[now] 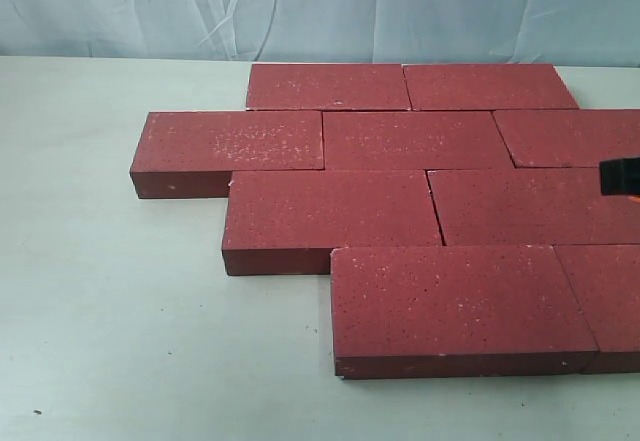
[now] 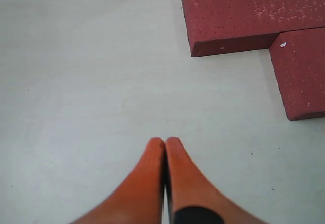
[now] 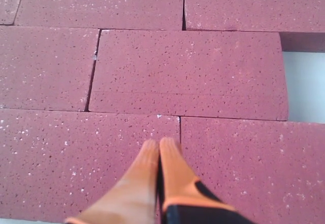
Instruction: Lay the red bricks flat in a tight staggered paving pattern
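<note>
Nine bricks (image 1: pixel 410 141): flat on table (image 1: pixel 120 311), four staggered rows, closely packed; left gripper (image 2: pixel 164 142): fingers pressed together, empty, over bare table beside the bricks; right gripper (image 3: pixel 159 145): fingers together, empty, over the bricks.

Red bricks (image 1: pixel 380 141) flat, tight staggered rows

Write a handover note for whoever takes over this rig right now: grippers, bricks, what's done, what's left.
Left gripper: shut, empty, over bare table beside the paving's outer corner.
Right gripper: shut, empty, above the red bricks.
Bricks: all in view lie flat in four staggered rows on the table.
Done: the pattern looks laid.
Left: one seam in the third row from the back looks slightly open and skewed; probably nudge it closed, then pull both arms clear.
</note>
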